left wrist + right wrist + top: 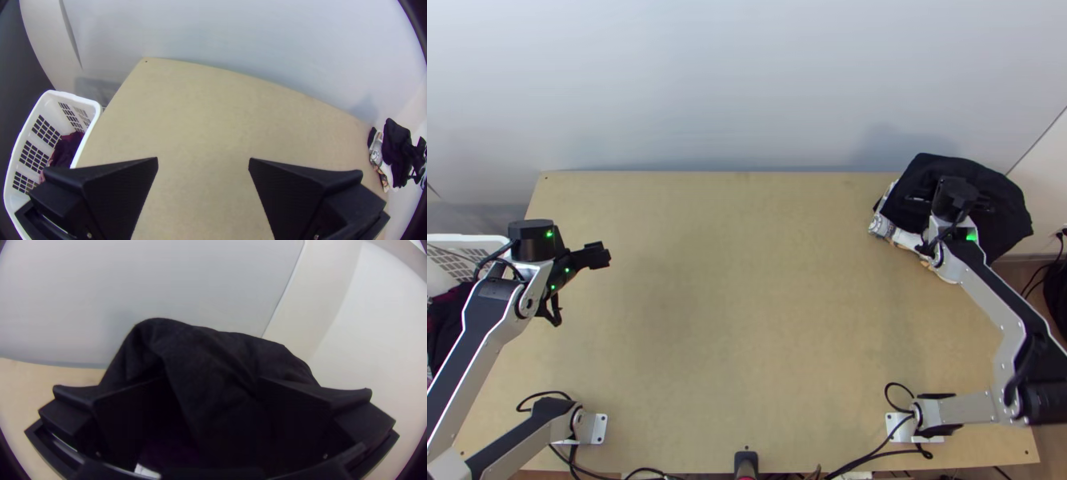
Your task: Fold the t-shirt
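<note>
Black cloth: I take this dark cloth to be the t-shirt; it lies at the tabletop's far right corner, on a pile of lighter garments, and looks humped and loosely gathered.
Right tool: its fingers stand wide, one to each side of the cloth's middle, with dark fabric between them; I see no pinch.
Left tool: wide too, nothing between its fingers, over the left part of the tabletop, near the white basket.
Step in hand: I judge this to be setting the shirt down on the pile and letting it go.
Release: I'd keep the fingers spread and back out slowly, straight up, so neither pad drags the top layer or tugs a garment from below.
Pile edge: the black cloth seems to reach past the tabletop's right edge; any sideways brush could tip it over, so I'd keep the wrist from swinging until I'm well above.
Soft folds: thin fabric like this will likely cling to the pads, so I'd check both are free before travelling.
Long axis: in the top view it runs roughly left to right, sloping down toward the right.
Collar end: I can't tell which way it points.
</note>
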Tool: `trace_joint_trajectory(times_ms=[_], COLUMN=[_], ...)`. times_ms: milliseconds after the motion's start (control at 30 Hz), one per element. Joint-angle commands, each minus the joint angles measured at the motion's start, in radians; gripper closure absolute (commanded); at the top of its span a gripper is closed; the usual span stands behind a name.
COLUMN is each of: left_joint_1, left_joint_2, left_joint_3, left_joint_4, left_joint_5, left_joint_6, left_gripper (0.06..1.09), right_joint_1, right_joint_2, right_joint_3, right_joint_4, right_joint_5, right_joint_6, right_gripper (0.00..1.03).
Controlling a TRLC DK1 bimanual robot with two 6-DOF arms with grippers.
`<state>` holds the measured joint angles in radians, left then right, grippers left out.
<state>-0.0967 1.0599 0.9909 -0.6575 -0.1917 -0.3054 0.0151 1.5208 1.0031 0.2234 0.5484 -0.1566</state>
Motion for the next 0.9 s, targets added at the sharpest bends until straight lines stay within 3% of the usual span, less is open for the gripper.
trace_joint_trajectory(times_ms=[0, 233, 367, 600, 867], left_joint_1=[-0.014, -0.014, -0.011, -0.018, 0.011], left_joint_2=[0.015, 0.015, 0.017, 0.028, 0.018], left_joint_3=[0.008, 0.000, -0.005, 0.002, -0.008], left_joint_4=[0.007, 0.009, 0.012, 0.012, 0.006], left_joint_5=[0.000, 0.000, -0.002, -0.002, -0.008], left_joint_6=[-0.008, -0.015, -0.023, -0.031, -0.006], left_gripper=[0.10, 0.10, 0.10, 0.10, 0.10], right_joint_1=[0.068, 0.131, 0.114, -0.063, -0.142], right_joint_2=[-0.132, -0.307, -0.320, -0.063, 0.246], right_joint_3=[0.042, 0.100, 0.147, 0.252, 0.295], right_joint_4=[-0.220, -0.372, -0.375, -0.239, -0.165], right_joint_5=[-0.028, -0.042, -0.054, -0.114, -0.130], right_joint_6=[0.089, 0.154, 0.172, 0.200, 0.201], right_gripper=[0.04, 0.04, 0.04, 0.04, 0.04])
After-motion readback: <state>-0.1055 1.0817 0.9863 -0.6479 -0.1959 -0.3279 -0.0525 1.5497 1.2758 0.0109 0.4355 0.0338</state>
